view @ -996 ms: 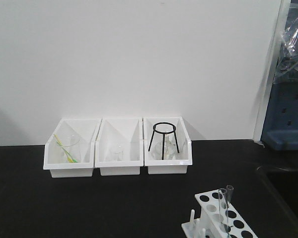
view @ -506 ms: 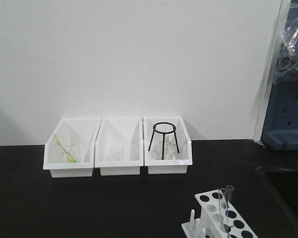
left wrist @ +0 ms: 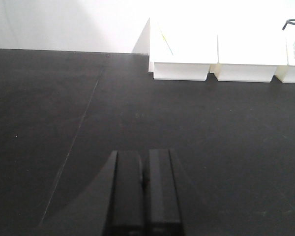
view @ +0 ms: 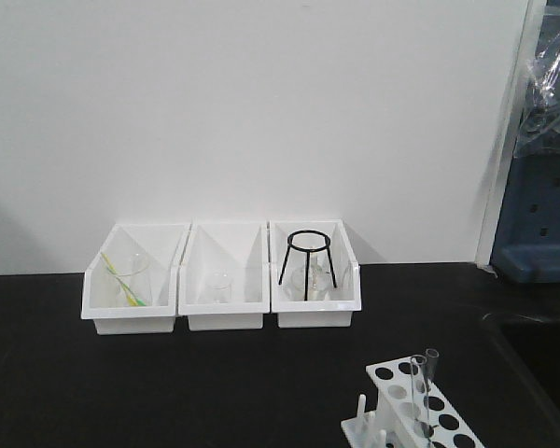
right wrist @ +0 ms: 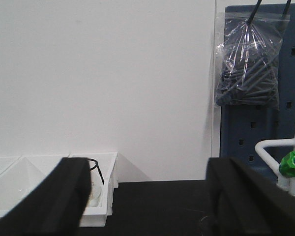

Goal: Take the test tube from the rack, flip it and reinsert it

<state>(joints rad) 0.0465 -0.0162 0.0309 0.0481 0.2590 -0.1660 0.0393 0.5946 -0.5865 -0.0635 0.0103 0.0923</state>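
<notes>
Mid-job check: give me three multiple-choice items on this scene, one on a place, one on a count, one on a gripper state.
1. Where does the black tripod stand sit?
A) left bin B) middle bin C) right bin
2. How many white bins line the wall?
A) two B) three C) four
3. How is the left gripper?
A) shut B) wide open C) holding a tube

Answers:
1 C: in the front view its legs stand inside the rightmost one.
2 B: three sit side by side.
3 A: in the left wrist view its fingers meet with nothing between them.
</notes>
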